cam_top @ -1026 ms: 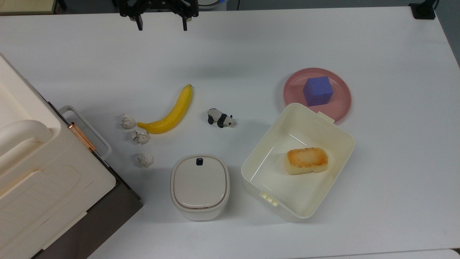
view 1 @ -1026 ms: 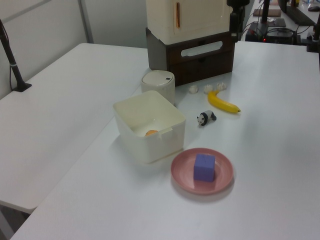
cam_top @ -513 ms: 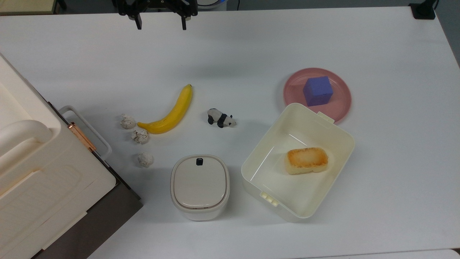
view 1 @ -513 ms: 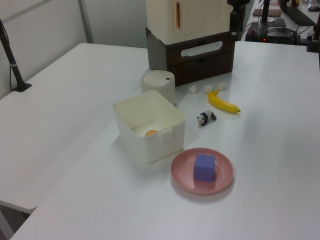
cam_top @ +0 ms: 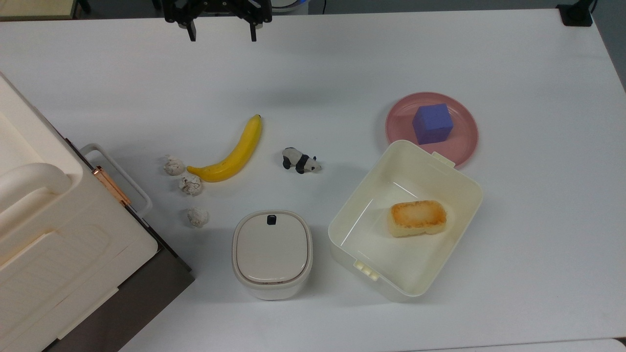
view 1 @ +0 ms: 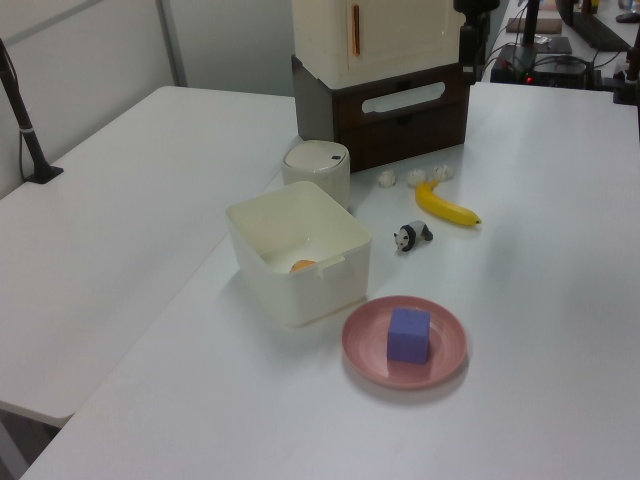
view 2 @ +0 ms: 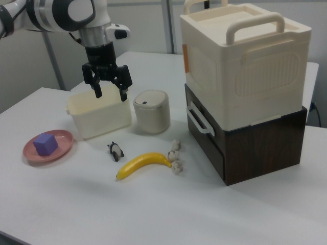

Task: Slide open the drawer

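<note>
From where I sit at the controls, my pincer (view 2: 108, 91) hangs in the air with its fingers spread wide and nothing between them, high over the table (cam_top: 342, 63) near the top view's upper edge. Directly below it I see bare tabletop, so I have room to descend before closing on anything. The nearest things on the way are the banana (view 2: 144, 164) and the three small crumpled balls (view 2: 175, 155), which lie between the pincer and my target; I judge I should pass above them rather than sweep through at table height. Beyond them, to the right view's right of the pincer and lower, stands the drawer (view 2: 245, 148), shut, its white loop handle (view 2: 198, 119) sticking out from the dark front under the cream box (view 2: 240, 56) stacked on top. To do this well I think I must turn the fingers to straddle the handle's bar, close firmly, then pull straight out along the drawer's own line. The open stretch in front seems enough for travel, though the balls sit close.
</note>
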Controlling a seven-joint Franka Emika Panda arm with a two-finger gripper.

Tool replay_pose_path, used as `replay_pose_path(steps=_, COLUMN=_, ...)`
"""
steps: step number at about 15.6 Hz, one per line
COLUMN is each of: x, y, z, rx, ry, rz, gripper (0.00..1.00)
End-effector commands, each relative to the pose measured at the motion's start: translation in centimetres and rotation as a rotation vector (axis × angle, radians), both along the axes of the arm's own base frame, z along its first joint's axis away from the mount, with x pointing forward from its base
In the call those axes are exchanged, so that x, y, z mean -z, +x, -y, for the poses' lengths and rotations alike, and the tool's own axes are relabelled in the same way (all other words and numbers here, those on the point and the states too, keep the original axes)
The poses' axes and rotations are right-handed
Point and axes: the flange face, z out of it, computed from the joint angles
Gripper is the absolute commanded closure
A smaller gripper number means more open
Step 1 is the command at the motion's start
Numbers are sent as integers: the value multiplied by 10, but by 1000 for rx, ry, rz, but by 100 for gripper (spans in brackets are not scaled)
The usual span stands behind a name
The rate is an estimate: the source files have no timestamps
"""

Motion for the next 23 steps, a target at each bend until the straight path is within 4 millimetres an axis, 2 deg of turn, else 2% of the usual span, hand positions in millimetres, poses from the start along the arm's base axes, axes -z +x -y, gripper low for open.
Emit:
replay_pose_path(steps=1, x=1, y=-6, z=-8, rx=-12, ry=13, rz=-30, gripper=0)
replay_pose_path(steps=10, x=11, y=-7, z=-25, rx=-37, ry=15, rz=-53, gripper=0)
replay_pose_path(steps=20, x=11, y=-7, z=-27, rx=-44, ry=12, rz=-51, gripper=0)
replay_pose_path(steps=23, x=7, y=-4, z=-21, rx=-70, ry=-10, rz=-32, gripper=0)
